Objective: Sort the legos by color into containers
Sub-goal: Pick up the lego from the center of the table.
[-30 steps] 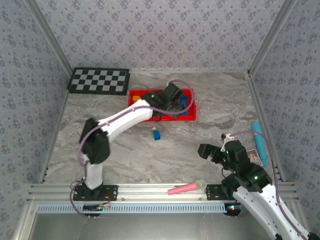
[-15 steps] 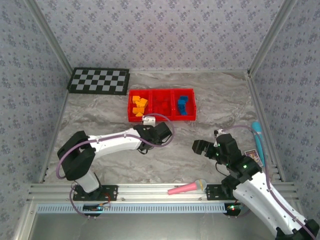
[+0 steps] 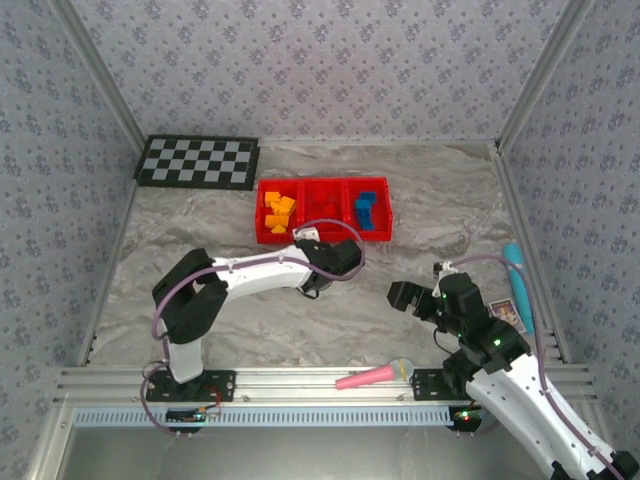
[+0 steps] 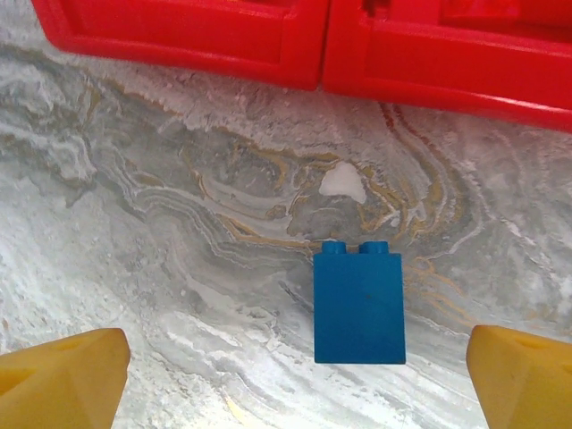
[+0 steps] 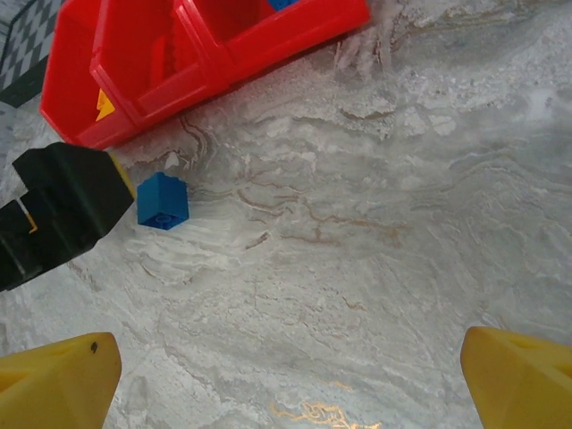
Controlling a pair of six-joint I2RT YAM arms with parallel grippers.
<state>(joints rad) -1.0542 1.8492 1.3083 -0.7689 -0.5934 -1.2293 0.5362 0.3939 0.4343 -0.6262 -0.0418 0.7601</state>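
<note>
Near the red tray (image 4: 179, 40), frames a loose blue lego (image 4: 359, 304) between spread left gripper (image 4: 293, 380) fingers; holds right gripper (image 5: 288, 380) wide, empty.

Blue brick (image 4: 359, 304), red tray (image 4: 179, 40), grey marbled table (image 4: 134, 250).

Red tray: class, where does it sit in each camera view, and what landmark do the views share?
Top: tray upper centre, right of the checkerboard.
Left wrist: tray along the top edge.
Right wrist: tray upper left.
Landmark: blue brick just before its near wall, both wrist views.
</note>
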